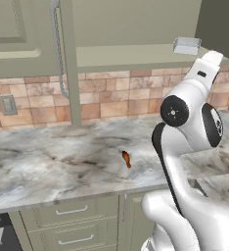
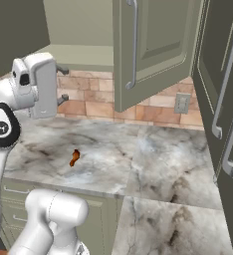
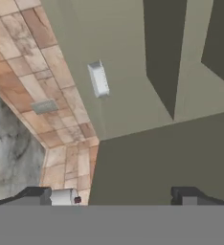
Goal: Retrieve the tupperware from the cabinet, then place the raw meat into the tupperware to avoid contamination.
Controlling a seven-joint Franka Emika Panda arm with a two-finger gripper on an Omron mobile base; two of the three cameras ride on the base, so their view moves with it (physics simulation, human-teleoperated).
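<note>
The cabinet [image 1: 136,24] stands open above the counter, its door [image 2: 148,50] swung out. The tupperware [image 1: 187,45], pale and shallow, rests on the cabinet's floor near the front edge; in the hand view the tupperware [image 3: 98,79] lies ahead of the fingers, some way off. My gripper [image 2: 63,83] is raised to about shelf height in front of the opening, jaws wide apart with nothing between them; its two dark fingertips [image 3: 37,194] frame the hand view. The raw meat [image 1: 126,159], a small reddish-brown chunk, lies on the marble counter [image 2: 153,159] below; the right base view also shows the raw meat [image 2: 74,157].
A brick backsplash carries a grey outlet plate [image 1: 7,104] [image 2: 181,103] [image 3: 43,105]. The open door's long handle [image 1: 55,49] juts out left of the arm. Tall dark cabinet doors [image 2: 223,99] stand at the right. Drawers [image 1: 72,215] sit under the counter.
</note>
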